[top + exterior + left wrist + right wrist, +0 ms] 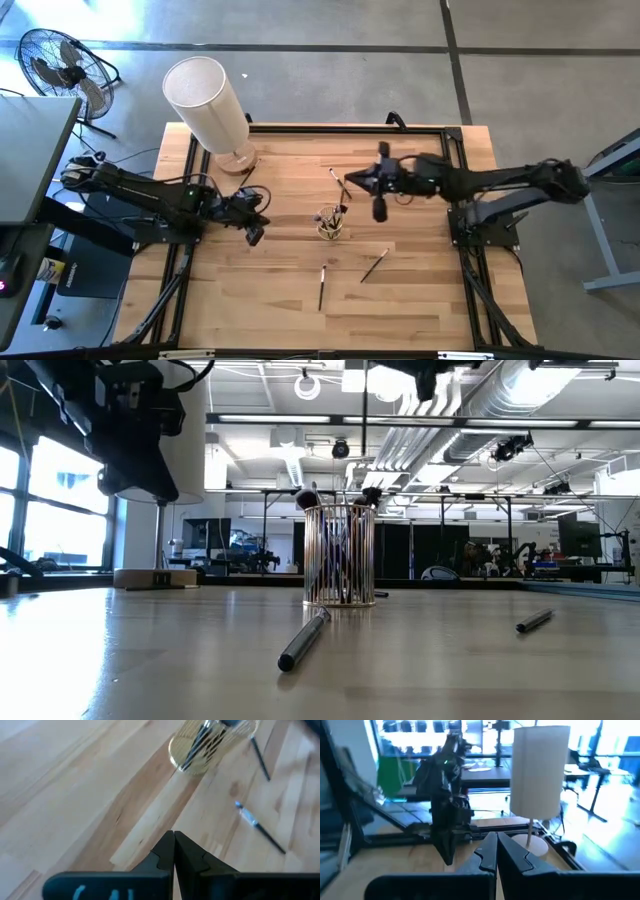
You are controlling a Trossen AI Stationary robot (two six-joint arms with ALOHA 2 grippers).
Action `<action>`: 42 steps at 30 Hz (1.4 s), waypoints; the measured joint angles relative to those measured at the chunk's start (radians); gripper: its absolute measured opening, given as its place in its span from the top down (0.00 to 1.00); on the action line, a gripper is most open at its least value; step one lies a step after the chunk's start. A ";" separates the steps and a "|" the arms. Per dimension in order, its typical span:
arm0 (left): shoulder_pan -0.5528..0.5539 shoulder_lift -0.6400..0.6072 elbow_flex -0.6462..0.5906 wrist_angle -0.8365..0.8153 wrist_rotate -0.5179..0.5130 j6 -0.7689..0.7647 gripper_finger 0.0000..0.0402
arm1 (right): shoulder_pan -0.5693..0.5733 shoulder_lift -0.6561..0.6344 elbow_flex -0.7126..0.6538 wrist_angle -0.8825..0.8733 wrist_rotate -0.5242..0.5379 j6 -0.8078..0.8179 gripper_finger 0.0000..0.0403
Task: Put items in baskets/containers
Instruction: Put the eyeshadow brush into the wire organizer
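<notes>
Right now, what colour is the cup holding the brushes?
Clear glass with a yellowish tint; the cup shows best in the left wrist view.

A white lamp (207,103) stands at the table's (420,300) far edge — a floor fan (58,66) well beyond it, off the table.

Grey concrete floor (330,60) surrounds the wooden table (420,300); black floor fan (55,62) beside table; exposed ceiling ducts (520,390) overhead.

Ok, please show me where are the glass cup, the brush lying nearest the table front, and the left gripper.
Glass cup (330,224), high view, on its rim.
Nearest loose brush (322,288), high view, mid-handle.
Left gripper (173,851), left wrist view, where the shut fingertips meet.
</notes>
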 joint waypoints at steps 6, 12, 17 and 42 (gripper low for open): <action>0.017 0.000 0.000 0.007 -0.059 -0.029 1.00 | -0.042 0.184 -0.007 0.025 -0.128 -0.063 1.00; 0.016 0.000 0.000 0.010 -0.067 -0.053 1.00 | -0.045 0.320 -0.026 0.085 -0.210 -0.099 1.00; 0.016 0.000 0.000 0.010 -0.065 -0.053 1.00 | -0.044 0.354 -0.026 0.075 -0.214 -0.067 1.00; 0.016 0.034 -0.001 0.083 -0.329 -0.205 0.59 | -0.045 -0.101 -0.025 -0.516 0.078 -0.035 0.58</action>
